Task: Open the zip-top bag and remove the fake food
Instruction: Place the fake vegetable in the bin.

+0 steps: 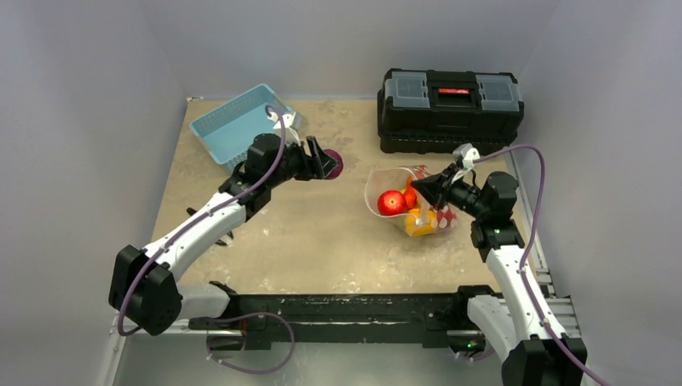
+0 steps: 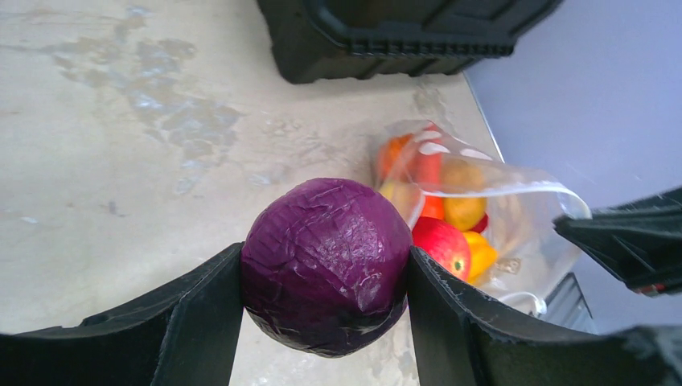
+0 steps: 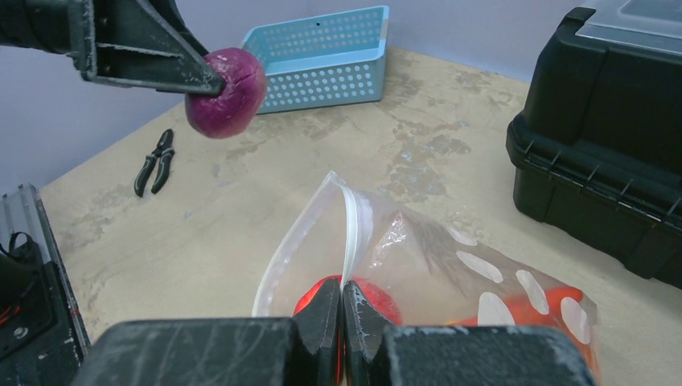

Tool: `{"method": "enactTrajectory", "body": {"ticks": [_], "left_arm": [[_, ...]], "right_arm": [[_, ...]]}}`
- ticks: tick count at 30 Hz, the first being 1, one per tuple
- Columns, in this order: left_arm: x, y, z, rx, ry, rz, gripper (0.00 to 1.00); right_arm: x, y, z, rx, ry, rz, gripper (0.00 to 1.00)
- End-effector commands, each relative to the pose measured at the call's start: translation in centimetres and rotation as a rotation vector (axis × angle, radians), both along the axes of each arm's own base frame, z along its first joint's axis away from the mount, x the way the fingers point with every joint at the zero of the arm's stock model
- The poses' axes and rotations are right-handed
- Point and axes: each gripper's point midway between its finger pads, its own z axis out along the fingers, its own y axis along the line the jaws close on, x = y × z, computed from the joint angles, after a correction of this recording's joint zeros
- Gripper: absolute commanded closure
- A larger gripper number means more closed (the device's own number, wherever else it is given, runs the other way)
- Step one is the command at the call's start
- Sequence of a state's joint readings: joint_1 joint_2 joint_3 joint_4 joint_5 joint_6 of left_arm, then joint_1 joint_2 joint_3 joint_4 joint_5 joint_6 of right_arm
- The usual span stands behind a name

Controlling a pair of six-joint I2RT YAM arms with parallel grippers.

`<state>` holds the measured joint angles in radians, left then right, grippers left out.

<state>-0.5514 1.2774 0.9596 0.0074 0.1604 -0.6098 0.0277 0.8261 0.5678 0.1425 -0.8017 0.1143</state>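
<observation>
Beige tabletop, stained and scuffed, boxed in by plain grey walls.

Far left corner: light-blue perforated basket, set at an angle. Far right: black toolbox with clear lid compartments and a red latch. Black pliers flat on the table at the left, partly under the left arm in the top view.

Left gripper: jaws spread about halfway and clamped on a purple round piece of fake food, wrinkled glossy skin, one finger pressed against each side. Held up off the table, between the basket and the zip-top bag, well apart from the bag.

Zip-top bag: clear plastic with white dots, lying on its side at centre right, just in front of the toolbox. Mouth open and rounded, facing left toward the left arm, white zip strip curving around the opening. Remaining fake food inside: a red apple-like fruit nearest the mouth, orange and yellow pieces behind it. Exact count not clear through the plastic.

Right gripper: fingers pinched fully together on the bag's rim at the zip strip, holding that edge up, red fruit directly behind the fingertips. Bag's closed end resting on the table toward the right.
</observation>
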Motion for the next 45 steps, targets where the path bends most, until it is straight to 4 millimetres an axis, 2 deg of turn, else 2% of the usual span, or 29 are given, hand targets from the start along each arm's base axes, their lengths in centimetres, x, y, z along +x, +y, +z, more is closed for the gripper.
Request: {"method": "enactTrajectory", "body": {"ticks": [1,4,6,10,18,19,23,29,33,35,41,45], "left_arm": [[2.5,2.5,0.9,0.014,-0.032,0.041,1.0],[4.7,4.6,0.7,0.031,-0.035,0.1,1.0],[5.8,6.0,-0.3,0.063,0.0,0.134,1.0],[8.4,8.9,-1.1,0.102,0.01,0.205,1.0],[14.1,15.0,-2.2,0.158,0.027,0.358,1.0],[14.7,15.6,-1.8,0.17,0.021,0.372,1.0],[16.7,18.1,-2.4,0.217,0.045,0.424,1.0],[18.7,21.3,-3.8,0.272,0.088,0.479,1.0],[19.8,23.2,-5.6,0.306,0.13,0.504,0.99],[20.4,24.8,-6.0,0.319,0.146,0.532,0.99],[21.6,27.8,-7.5,0.346,0.197,0.579,0.94],[22.1,28.9,-8.4,0.362,0.225,0.606,0.79]], "right_arm": [[0.7,-0.2,2.3,-0.01,-0.08,-0.013,1.0],[0.7,-0.2,2.2,-0.012,-0.08,-0.012,1.0],[0.7,-0.2,2.2,-0.012,-0.079,-0.012,1.0],[0.8,-0.2,2.2,-0.014,-0.078,-0.013,1.0],[1.0,-0.2,1.9,-0.021,-0.074,-0.015,1.0],[1.0,-0.2,1.9,-0.022,-0.074,-0.016,1.0],[1.1,-0.3,1.7,-0.025,-0.073,-0.017,1.0],[1.2,-0.3,1.5,-0.03,-0.067,-0.017,1.0],[1.4,-0.4,1.3,-0.035,-0.064,-0.021,1.0],[1.4,-0.4,1.2,-0.039,-0.063,-0.023,1.0],[1.6,-0.5,0.9,-0.048,-0.058,-0.027,1.0],[1.7,-0.6,0.7,-0.054,-0.056,-0.029,1.0]]}}
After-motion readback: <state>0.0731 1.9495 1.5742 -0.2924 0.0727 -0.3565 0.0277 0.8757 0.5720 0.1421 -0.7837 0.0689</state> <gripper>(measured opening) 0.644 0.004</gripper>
